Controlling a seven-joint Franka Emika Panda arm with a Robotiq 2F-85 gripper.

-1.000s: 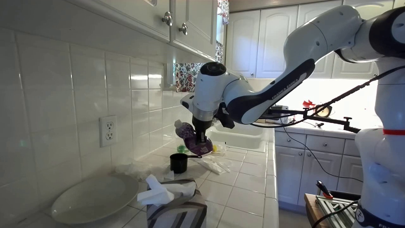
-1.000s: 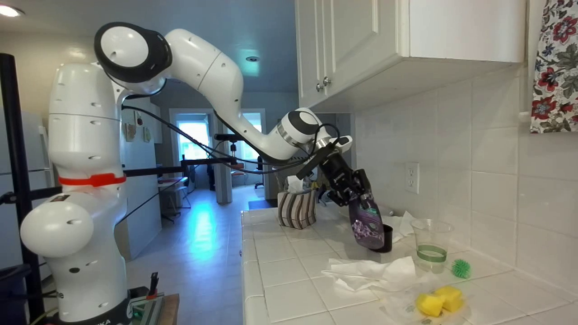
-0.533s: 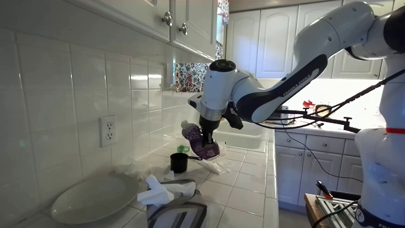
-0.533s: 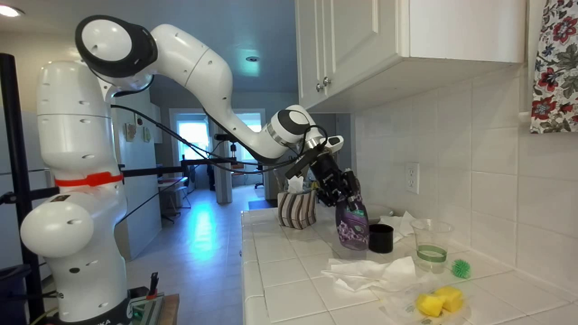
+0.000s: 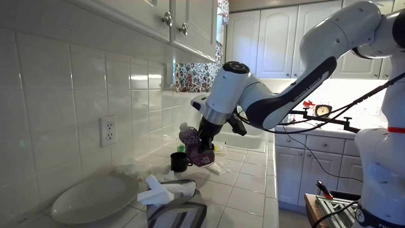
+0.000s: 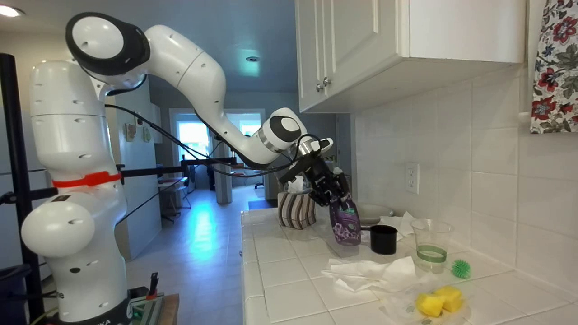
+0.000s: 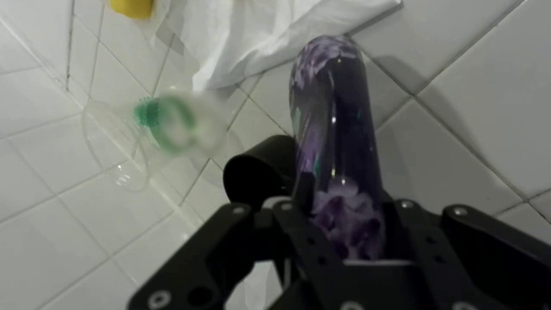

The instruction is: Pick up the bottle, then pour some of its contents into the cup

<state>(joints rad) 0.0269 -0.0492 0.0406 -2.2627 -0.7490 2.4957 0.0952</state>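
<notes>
Bottle (image 5: 193,148) leans in claw (image 5: 206,148); arm (image 5: 305,90) reads "FRANKA EMIKA".

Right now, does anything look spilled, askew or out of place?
No spill or damage shows. The purple bottle tilts in the tool, probably normal for pouring. Crumpled white paper looks untidy, lying loose on the counter near the black cup.

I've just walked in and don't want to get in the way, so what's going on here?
A robot gripper is closed around a purple bottle, holding it at a slant close to a black cup that stands on the white tiled counter. Nothing seems to be pouring: the bottle's top end is up, its base lower, and no liquid shows coming out. I can't tell whether the cup holds anything.
</notes>
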